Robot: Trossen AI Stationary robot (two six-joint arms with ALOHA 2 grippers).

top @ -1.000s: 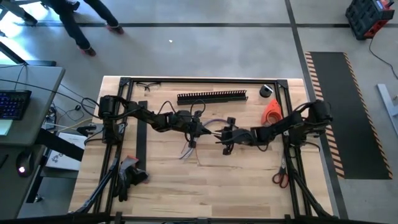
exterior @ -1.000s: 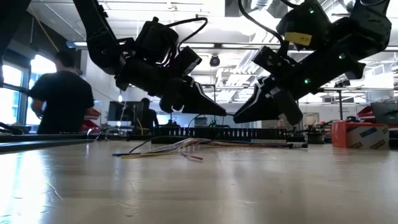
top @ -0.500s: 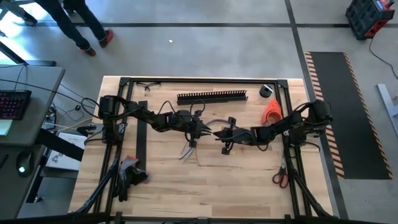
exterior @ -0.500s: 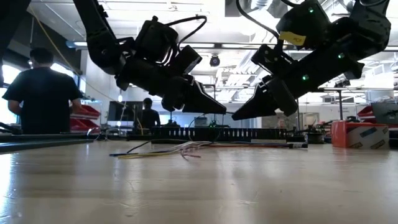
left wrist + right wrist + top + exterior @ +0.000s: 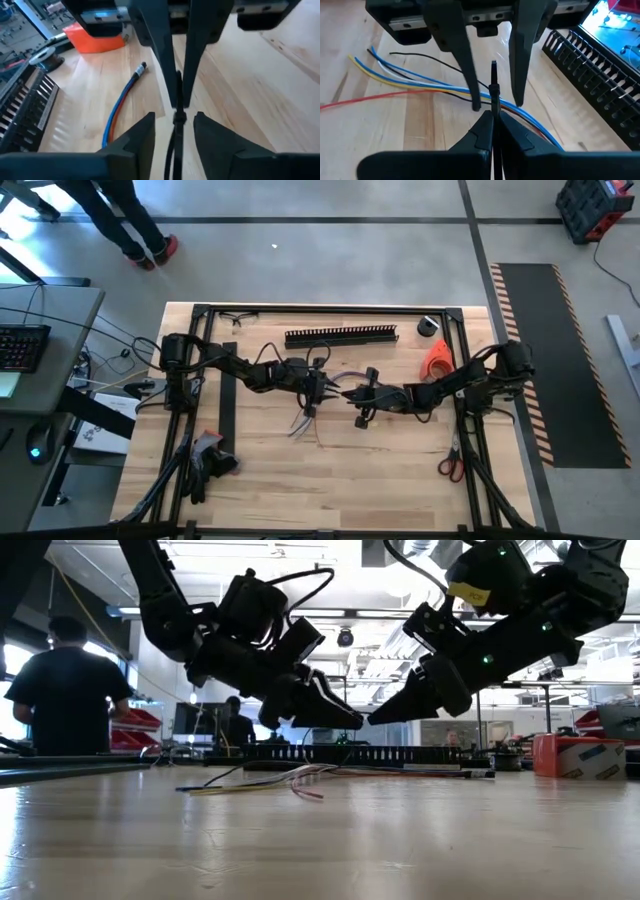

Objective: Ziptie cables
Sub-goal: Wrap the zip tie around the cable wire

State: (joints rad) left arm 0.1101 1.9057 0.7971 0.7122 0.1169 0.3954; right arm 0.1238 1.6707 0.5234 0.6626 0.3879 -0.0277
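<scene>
The cables (image 5: 420, 86) are loose blue, yellow, white, red and black wires. They lie flat on the wooden table (image 5: 390, 480) and also show in the low view, cables (image 5: 270, 780), below both grippers. My right gripper (image 5: 493, 116) is shut on a thin black zip tie (image 5: 493, 75). It hovers above the table centre, right gripper (image 5: 378, 718), tip to tip with my left gripper (image 5: 352, 720). My left gripper (image 5: 174, 116) is open. Its fingers (image 5: 462, 65) stand on either side of the zip tie's free end without touching it. My right gripper pinches the zip tie between its two fingertips, on the stretch (image 5: 493, 102) just behind a small thickening. The fingers come from the table's right, slanting slightly down, and lie along the strand. The zip tie is lifted clear and sticks out straight past the tips toward my left gripper.
A long black slotted strip (image 5: 340, 336) lies near the far edge, and another black strip (image 5: 228, 405) lies on the left. An orange object (image 5: 437, 360) and a tape roll (image 5: 430, 326) sit at the far right, and red-handled scissors (image 5: 450, 465) at the near right. A person (image 5: 65, 690) stands beyond the table.
My right gripper has moved toward the table's left and a little up, closing the gap to my left gripper, so the two tips now meet. The cables have stayed where they lay.
</scene>
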